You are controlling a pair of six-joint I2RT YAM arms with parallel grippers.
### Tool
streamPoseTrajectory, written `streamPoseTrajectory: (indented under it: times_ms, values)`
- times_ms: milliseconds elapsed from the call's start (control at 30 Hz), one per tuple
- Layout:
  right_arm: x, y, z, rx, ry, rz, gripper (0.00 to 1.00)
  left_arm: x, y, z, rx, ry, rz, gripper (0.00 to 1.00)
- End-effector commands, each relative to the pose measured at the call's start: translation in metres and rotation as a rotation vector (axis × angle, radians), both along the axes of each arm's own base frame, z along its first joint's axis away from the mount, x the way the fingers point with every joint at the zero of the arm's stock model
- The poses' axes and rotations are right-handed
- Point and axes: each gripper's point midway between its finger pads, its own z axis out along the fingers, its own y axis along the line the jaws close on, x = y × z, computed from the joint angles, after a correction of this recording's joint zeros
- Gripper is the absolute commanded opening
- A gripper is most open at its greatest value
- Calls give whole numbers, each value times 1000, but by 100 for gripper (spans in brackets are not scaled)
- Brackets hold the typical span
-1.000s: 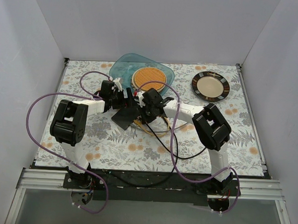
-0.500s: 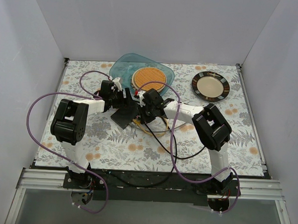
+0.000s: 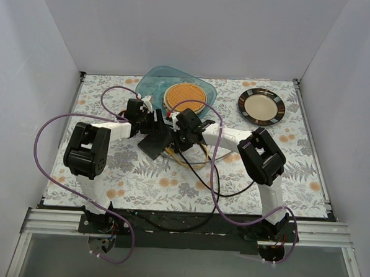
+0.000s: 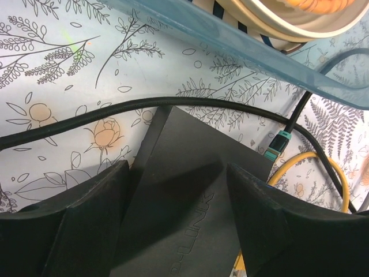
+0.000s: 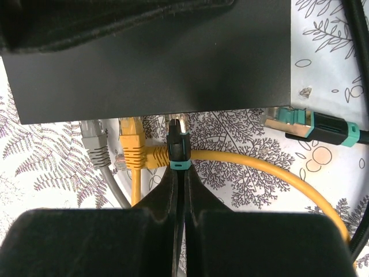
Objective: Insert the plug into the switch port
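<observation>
The switch [image 3: 152, 144], a flat matte-black box, lies mid-table between both arms. In the left wrist view the switch [image 4: 190, 190] fills the gap between my left gripper's [image 4: 176, 173] fingers [image 4: 92, 219], one of which lies over its top face. From the right wrist I see the switch's [image 5: 150, 63] port edge. My right gripper [image 5: 179, 173] is shut on the cable just behind the plug [image 5: 178, 144], which is black with a teal collar. The plug's tip sits at the port edge; how deep it sits is hidden.
Grey [image 5: 95, 144] and yellow [image 5: 134, 144] plugs sit left of mine, and a metal-tipped teal plug [image 5: 311, 128] lies to the right. A yellow cable [image 5: 259, 164] loops underneath. A blue glass dish [image 3: 152, 84] with an orange disc [image 3: 185, 96] and a dark-rimmed plate [image 3: 261, 106] stand behind.
The left gripper's fingers have narrowed over the switch. Both arms have shifted only slightly; the right gripper stays shut on the plug's cable.
</observation>
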Motion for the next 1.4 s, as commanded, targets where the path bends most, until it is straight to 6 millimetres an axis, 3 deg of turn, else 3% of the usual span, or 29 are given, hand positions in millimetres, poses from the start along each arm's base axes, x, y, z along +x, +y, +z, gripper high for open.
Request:
streamPoseTrajectory:
  times_ms: [0,300,533,600,833,1033,1167,1267,1300,1367]
  values:
    - [31,37,7,96,-118,-14,1,-73,-63,3,-153,224,-246,66]
    - [38,43,12,100,-131,-14,1,-86,-74,6,-181,270,-328,65]
    - [23,33,7,91,-102,5,1,-69,-54,2,-93,231,-219,68]
    - [13,25,3,85,-86,17,6,-67,-46,1,-83,229,-183,68]
    - [-14,6,-4,55,-63,37,37,-57,-13,-5,-51,240,-41,73]
    - [-21,-18,4,1,-100,-1,58,-53,10,-13,25,242,69,79]
    - [-22,-30,19,-15,-138,-25,65,-49,20,-1,46,194,122,87]
    - [-23,-38,35,-11,-167,-40,68,-47,25,19,42,124,148,93]
    - [-21,-42,44,-14,-193,-59,69,-45,26,35,31,79,159,98]
    - [-22,-45,53,-8,-209,-65,70,-43,31,51,25,19,188,98]
